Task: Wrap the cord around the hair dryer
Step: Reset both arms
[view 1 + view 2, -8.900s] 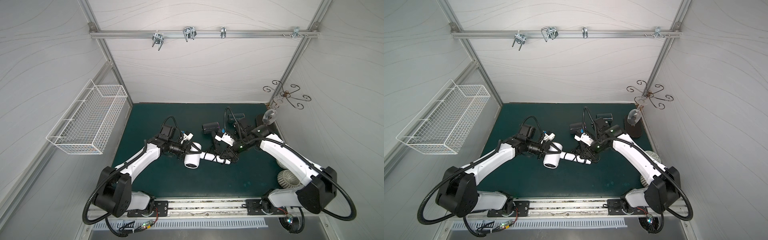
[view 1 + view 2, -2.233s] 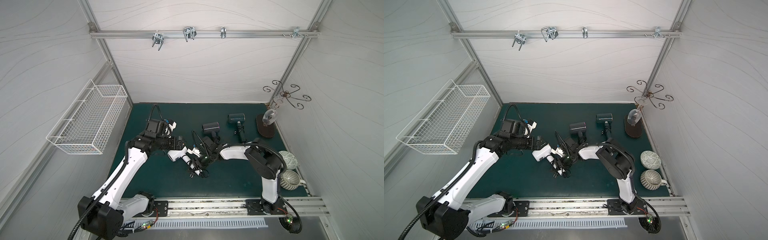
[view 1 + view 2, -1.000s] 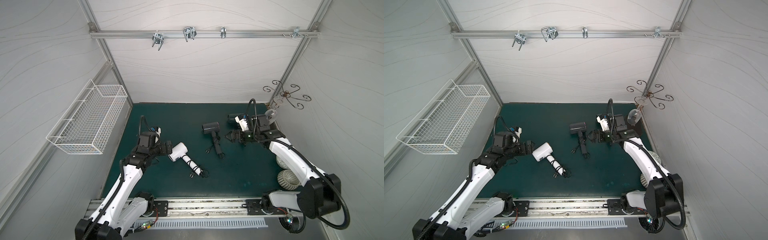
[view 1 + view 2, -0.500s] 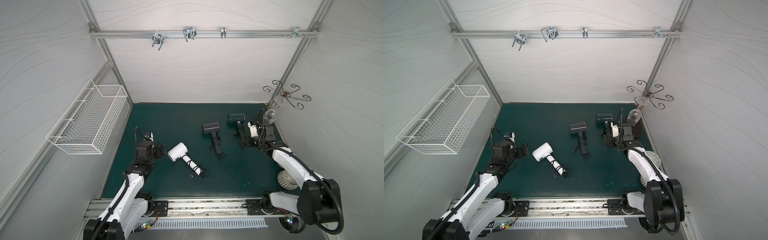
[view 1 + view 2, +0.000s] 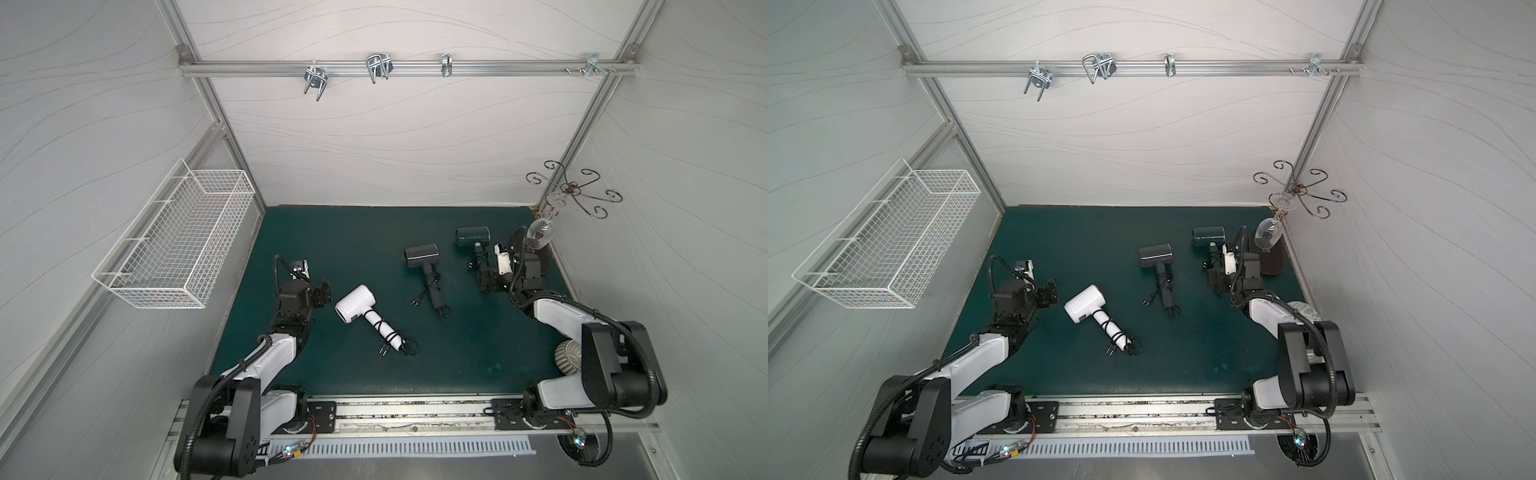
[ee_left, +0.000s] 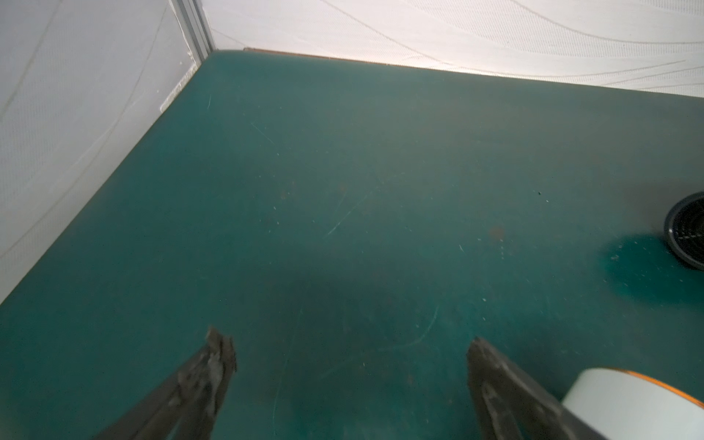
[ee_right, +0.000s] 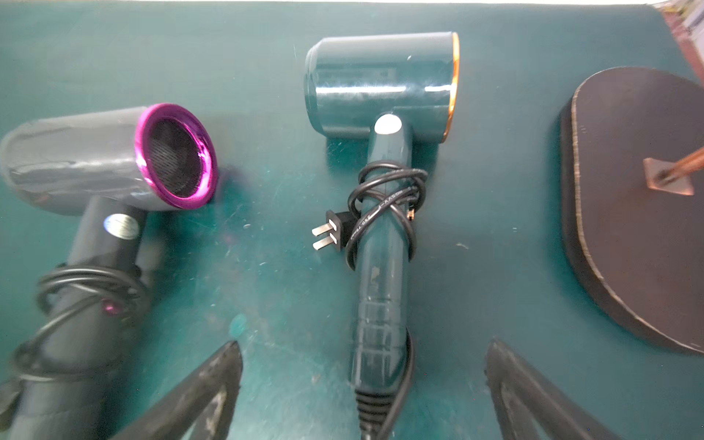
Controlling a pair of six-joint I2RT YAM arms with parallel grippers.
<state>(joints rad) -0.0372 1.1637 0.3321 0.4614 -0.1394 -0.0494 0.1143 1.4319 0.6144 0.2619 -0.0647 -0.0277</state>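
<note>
Our left gripper (image 5: 322,293) and right gripper (image 5: 487,284) both stand spread wide, pinching nothing, off to the sides of the green mat (image 5: 332,232). We judge that fitting: the white hair dryer (image 5: 354,305) lies between them, near the left one, its cord (image 5: 390,336) already coiled round the handle. The wire basket (image 5: 178,245) on the wall shows nothing inside.

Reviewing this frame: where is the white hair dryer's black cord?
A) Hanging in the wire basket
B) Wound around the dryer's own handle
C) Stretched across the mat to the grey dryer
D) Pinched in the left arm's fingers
B: the cord crisscrosses the handle of the white hair dryer, and its plug lies on the mat beside the handle's end.
</note>
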